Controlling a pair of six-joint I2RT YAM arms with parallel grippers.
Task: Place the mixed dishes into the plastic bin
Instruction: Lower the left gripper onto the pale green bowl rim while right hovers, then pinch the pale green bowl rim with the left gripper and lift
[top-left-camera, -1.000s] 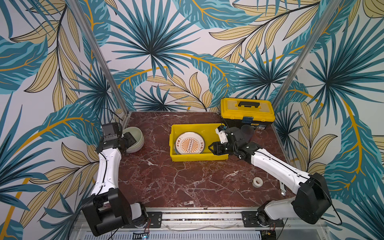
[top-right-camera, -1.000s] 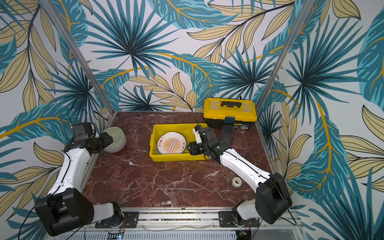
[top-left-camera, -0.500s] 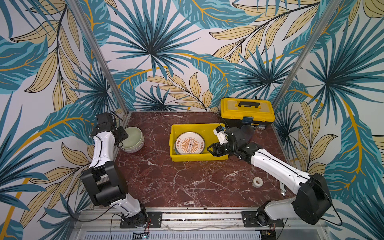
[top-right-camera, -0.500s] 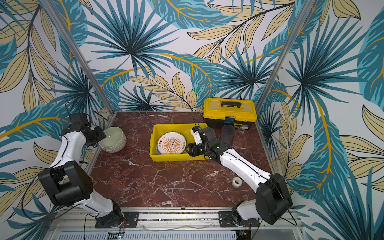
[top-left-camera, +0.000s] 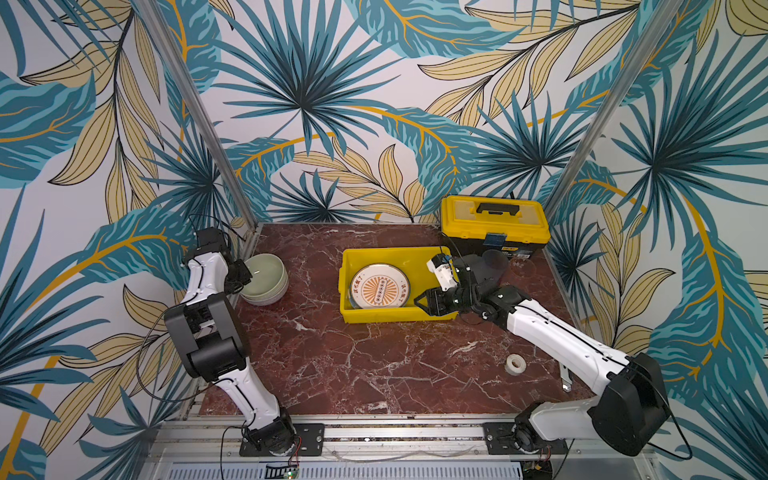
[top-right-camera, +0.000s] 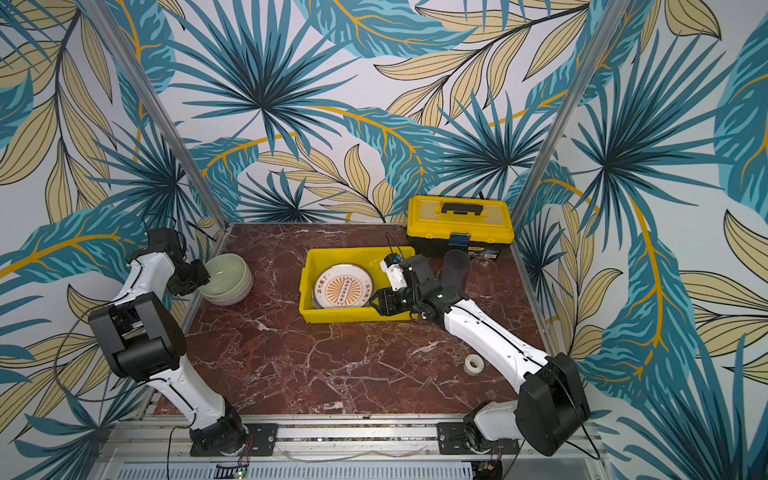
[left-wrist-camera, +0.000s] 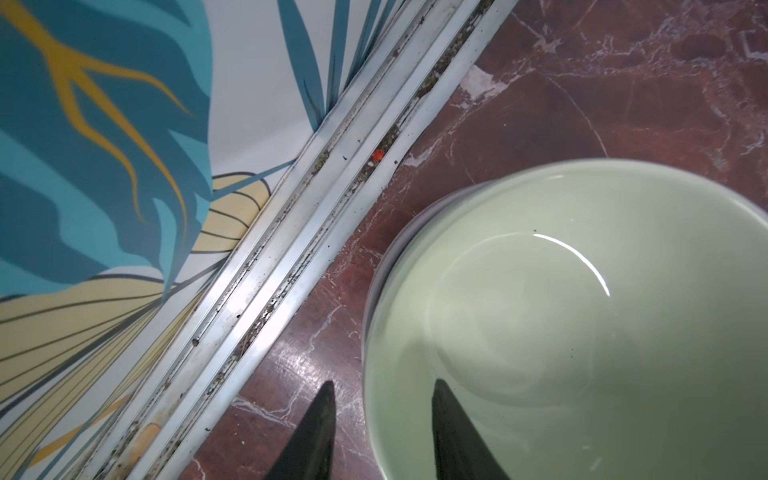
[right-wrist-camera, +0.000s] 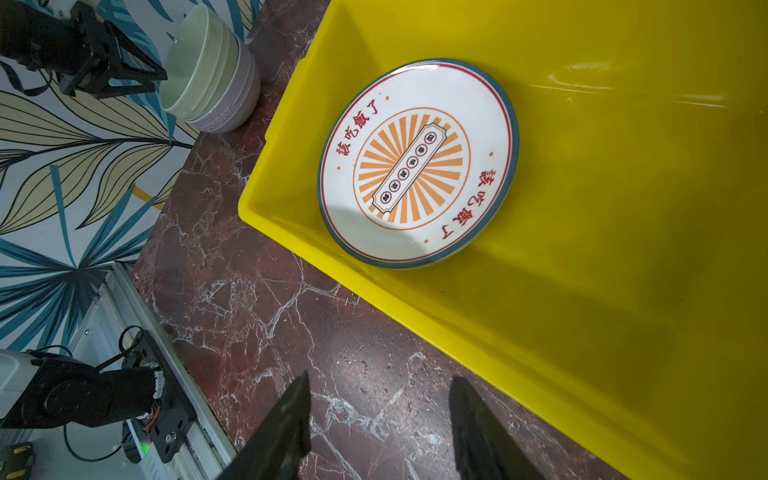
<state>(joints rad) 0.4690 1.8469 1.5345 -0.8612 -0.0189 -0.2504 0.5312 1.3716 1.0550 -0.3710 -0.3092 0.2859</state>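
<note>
In a top view, the sunburst plate (top-left-camera: 380, 286) lies inside the yellow bin (top-left-camera: 376, 316); the bowl stack (top-left-camera: 266, 276) sits by the left wall. Left wrist: my left gripper (left-wrist-camera: 384, 382) straddles the stack's top rim, jaws apart, not pinching. Right wrist: my right gripper (right-wrist-camera: 380, 376) is spread and empty beside the bin's near rim.

my left arm (top-left-camera: 198, 286) has folded up: its black elbow (top-left-camera: 203, 332), low in the frame a second ago, now sits at mid-left in both top views. my left gripper (top-left-camera: 244, 272) has moved down and left to the left edge of the pale green bowl (top-left-camera: 266, 270), and its fingers (left-wrist-camera: 316, 428) have narrowed, now astride the rim, one inside, one outside.
</note>
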